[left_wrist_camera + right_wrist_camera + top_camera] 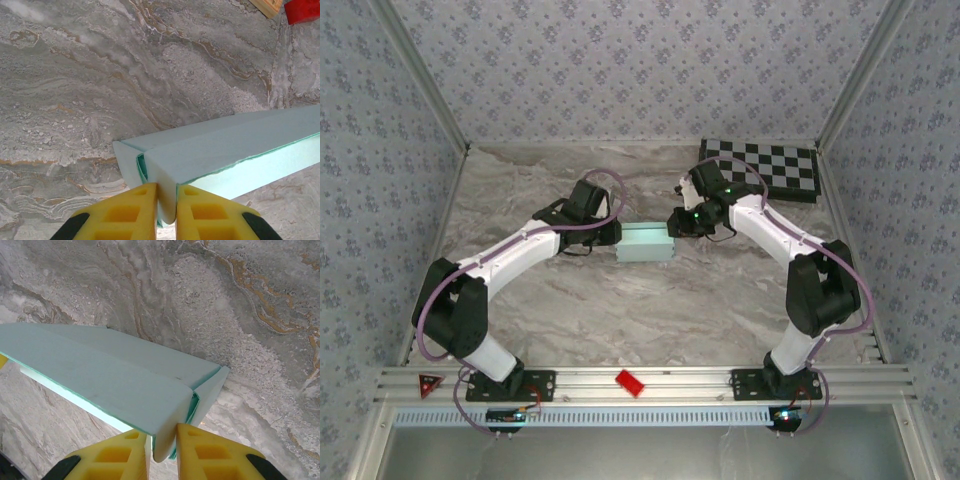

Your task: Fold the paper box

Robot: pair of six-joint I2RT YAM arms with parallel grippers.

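The paper box (645,243) is a pale mint rectangular shape in the middle of the marble table, held between both arms. My left gripper (605,236) is at its left end and my right gripper (682,222) at its right end. In the left wrist view the yellow fingers (131,212) are shut on a folded end flap of the paper box (220,150), left gripper (166,212). Seen from the right wrist, the yellow fingers (205,452) pinch the other end flap of the paper box (100,375), right gripper (162,452). The lid edge stands slightly raised along the box's length.
A black-and-white checkered board (765,166) lies at the back right of the table. A small red block (629,382) sits on the front rail between the arm bases. Patterned walls close the table on three sides.
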